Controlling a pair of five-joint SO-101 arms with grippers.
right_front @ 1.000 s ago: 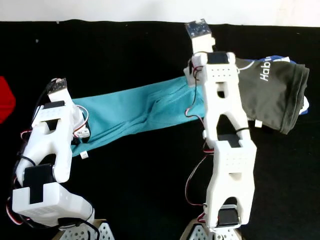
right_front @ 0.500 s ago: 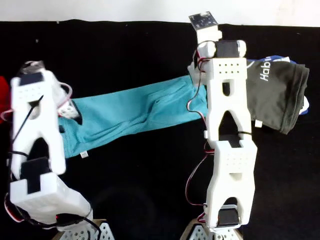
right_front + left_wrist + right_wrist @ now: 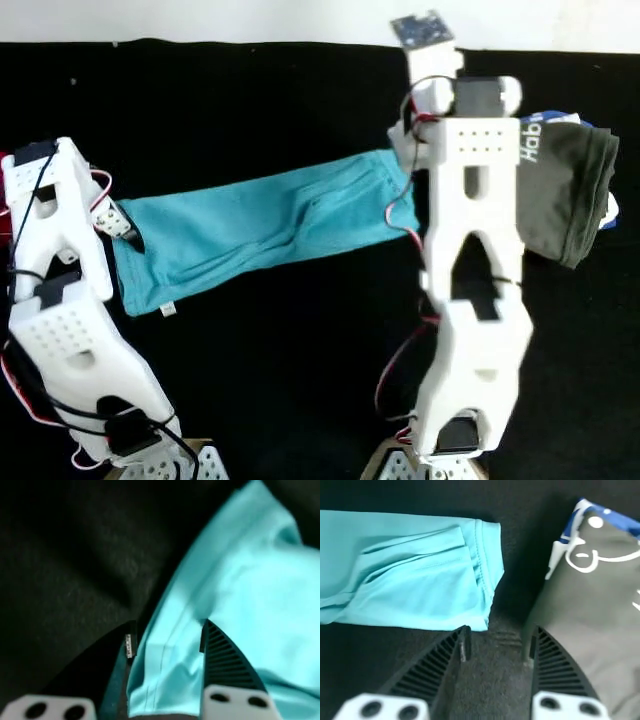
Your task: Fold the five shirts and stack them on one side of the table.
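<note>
1. The teal shirt (image 3: 260, 230) is laid out on the black tabletop (image 3: 250, 100) as a long folded band. Its long axis runs from the left-centre of the high view, on a slight slant, up toward the upper right.
2. The left fingers (image 3: 225, 660) are spread apart and nothing is clamped. The band's left short end is seen lying between them, so that end is straddled rather than gripped.
3. The right fingers (image 3: 552, 670) are likewise spread and empty. Only bare tabletop is framed between them, in the gap that separates the band's right short end from the grey shirt (image 3: 555, 200).
4. The grey shirt is found folded at the upper right of the high view, near the band's end but apart from it.
5. The coming move is judged to turn on the band's axis, with one short end nearer to each arm. The left end is already placed for a pinch. The right end lies just beside the right fingers, toward the frame's left, so a small sideways shift is probably needed before it can be taken.
</note>
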